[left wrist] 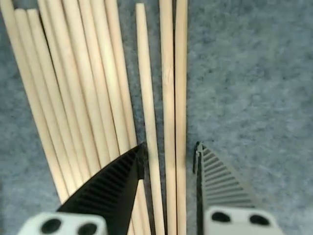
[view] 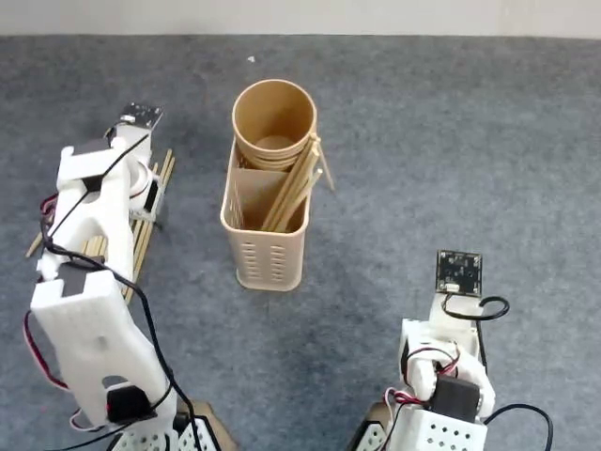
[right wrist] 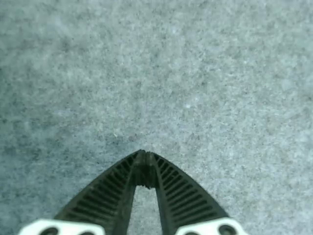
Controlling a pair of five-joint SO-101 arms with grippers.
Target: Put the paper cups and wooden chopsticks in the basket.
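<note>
The left arm (view: 89, 221) hides most loose chopsticks (view: 143, 246).

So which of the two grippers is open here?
The left gripper: its jaws stand apart over the loose chopsticks, while the right gripper is shut above bare carpet.

Basket (view: 268, 254) mid tabletop (view: 451, 141); paper cups (view: 273, 117) in its far compartment, chopsticks (view: 296, 183) leaning alongside; loose chopsticks (view: 143, 244) lie left.

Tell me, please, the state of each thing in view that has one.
basket: upright, partly filled
paper cups: stacked upright in the basket
basket chopsticks: standing tilted beside the cups
loose chopsticks: lying flat on the carpet
left claw: open over the loose chopsticks
right claw: shut, empty
</note>
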